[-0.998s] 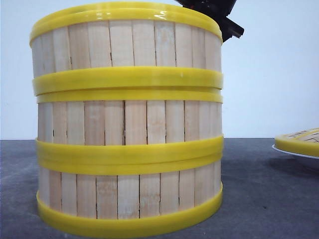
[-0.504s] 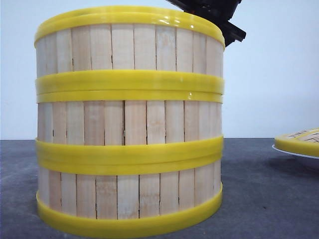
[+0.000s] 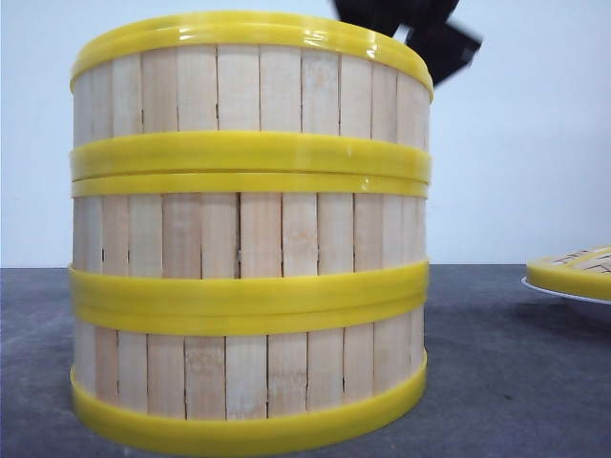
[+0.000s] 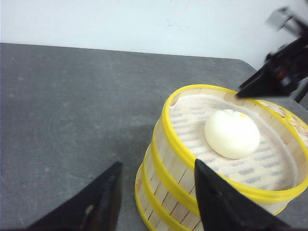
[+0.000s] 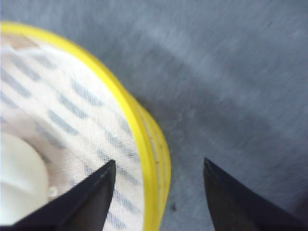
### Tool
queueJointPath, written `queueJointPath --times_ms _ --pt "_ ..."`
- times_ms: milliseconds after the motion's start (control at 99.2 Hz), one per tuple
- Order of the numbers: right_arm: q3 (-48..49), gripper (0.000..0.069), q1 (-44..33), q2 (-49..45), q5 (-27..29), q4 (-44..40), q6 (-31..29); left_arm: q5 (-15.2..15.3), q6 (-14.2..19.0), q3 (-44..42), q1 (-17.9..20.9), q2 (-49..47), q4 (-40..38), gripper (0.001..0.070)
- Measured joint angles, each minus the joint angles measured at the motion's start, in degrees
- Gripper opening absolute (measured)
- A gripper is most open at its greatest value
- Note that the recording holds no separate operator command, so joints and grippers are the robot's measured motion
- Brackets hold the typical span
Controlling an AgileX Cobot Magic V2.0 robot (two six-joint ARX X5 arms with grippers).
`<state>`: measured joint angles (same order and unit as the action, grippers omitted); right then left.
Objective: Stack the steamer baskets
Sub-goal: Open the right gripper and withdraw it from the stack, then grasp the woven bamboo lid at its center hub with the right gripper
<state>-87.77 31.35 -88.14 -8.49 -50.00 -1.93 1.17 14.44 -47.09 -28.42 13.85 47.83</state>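
Three steamer baskets stand in one stack on the dark table: top basket (image 3: 248, 91), middle basket (image 3: 248, 239), bottom basket (image 3: 248, 377). The top basket (image 4: 192, 159) holds a white bun (image 4: 232, 133) on a striped cloth. My left gripper (image 4: 158, 162) is open beside the stack's near wall, one finger over the top rim, the other over the table. My right gripper (image 5: 159, 160) is open and holds nothing, its jaws either side of the top basket's yellow rim (image 5: 144, 144) and above it. It shows blurred behind the stack (image 3: 420, 33) and in the left wrist view (image 4: 279, 77).
A flat yellow-rimmed woven lid (image 3: 575, 270) lies on a white plate (image 3: 563, 289) at the right edge of the front view. The grey table (image 4: 72, 106) reaches back to a pale wall.
The top basket has shifted slightly right and now sits square on the stack. The right gripper has moved up and right behind it and is blurred.
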Motion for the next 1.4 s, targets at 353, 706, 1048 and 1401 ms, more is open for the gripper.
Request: queueJointPath --times_ms 353,706,1048,1401 --pt "0.0 0.0355 -4.5 20.2 11.8 -3.4 -0.9 0.0 0.0 0.0 0.0 0.0 0.0 0.0275" --pt "0.1 0.0355 -12.1 26.2 14.7 -9.9 -1.4 0.0 0.0 0.0 0.0 0.0 0.0 0.0275" --pt "13.8 0.0355 -23.3 23.6 12.0 -3.1 -2.9 0.0 0.0 0.0 0.0 0.0 0.0 0.0275" --pt "23.9 0.0355 -31.2 14.9 8.5 3.9 -6.0 0.0 0.0 0.0 0.0 0.0 0.0 0.0275"
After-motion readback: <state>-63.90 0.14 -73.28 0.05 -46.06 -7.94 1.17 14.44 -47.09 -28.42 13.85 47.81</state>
